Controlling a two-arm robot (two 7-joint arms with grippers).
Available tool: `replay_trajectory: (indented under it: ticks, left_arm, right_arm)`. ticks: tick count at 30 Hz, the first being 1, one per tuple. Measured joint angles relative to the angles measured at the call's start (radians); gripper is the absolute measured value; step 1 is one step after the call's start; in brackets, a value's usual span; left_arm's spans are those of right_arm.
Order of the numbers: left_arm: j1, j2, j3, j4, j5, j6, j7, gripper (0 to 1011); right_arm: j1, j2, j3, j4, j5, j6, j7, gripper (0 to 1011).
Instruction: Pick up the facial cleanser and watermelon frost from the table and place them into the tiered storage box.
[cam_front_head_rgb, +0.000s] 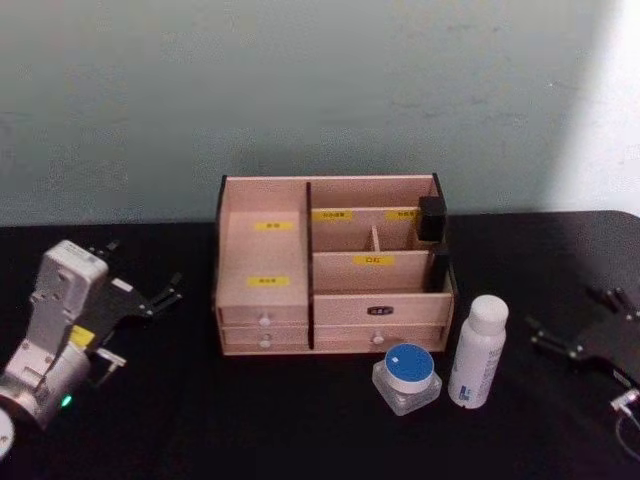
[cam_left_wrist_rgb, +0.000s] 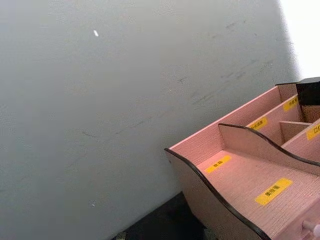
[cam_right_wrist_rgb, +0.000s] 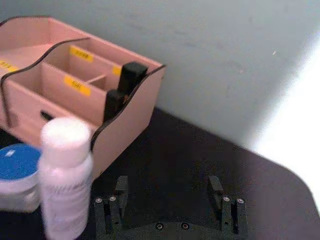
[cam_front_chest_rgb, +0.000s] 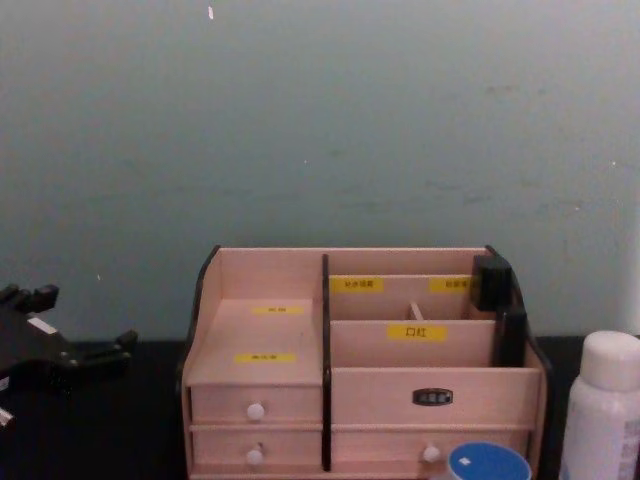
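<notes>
The tiered storage box (cam_front_head_rgb: 262, 262), light wood with yellow labels and white-knobbed drawers, stands mid-table; it also shows as the box (cam_front_chest_rgb: 260, 330), (cam_left_wrist_rgb: 240, 175), (cam_right_wrist_rgb: 130, 110). In front of its right end stands a white bottle, the facial cleanser (cam_front_head_rgb: 478, 352), (cam_right_wrist_rgb: 65, 185), (cam_front_chest_rgb: 600, 410). Left of it sits a clear jar with a blue lid, the watermelon frost (cam_front_head_rgb: 408, 377), (cam_right_wrist_rgb: 17, 167), (cam_front_chest_rgb: 488, 464). My left gripper (cam_front_head_rgb: 140, 268), (cam_front_chest_rgb: 78, 320) rests open, left of the box. To the right of the bottle, my right gripper (cam_front_head_rgb: 570, 312), (cam_right_wrist_rgb: 167, 195) is open and holds nothing.
Two black items (cam_front_head_rgb: 432, 218), (cam_right_wrist_rgb: 124, 85) stand in the box's right compartments. The black table (cam_front_head_rgb: 300, 420) ends at a grey-green wall (cam_front_head_rgb: 300, 90) close behind the box. Bare tabletop lies in front of the box and between it and each gripper.
</notes>
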Motion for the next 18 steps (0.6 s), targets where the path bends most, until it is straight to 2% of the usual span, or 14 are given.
replay_trajectory:
  ticks: [8,18]
  left_arm:
    - [0.000,0.000,0.000,0.000,0.000,0.000,0.000,1001]
    - [0.000,0.000,0.000,0.000,0.000,0.000,0.000,1001]
  right_arm:
    - [-0.077,0.063,0.048,-0.087,0.059,0.104,0.080,1003]
    - [-0.095,0.109,0.067,-0.127,0.108,0.201,0.208,1003]
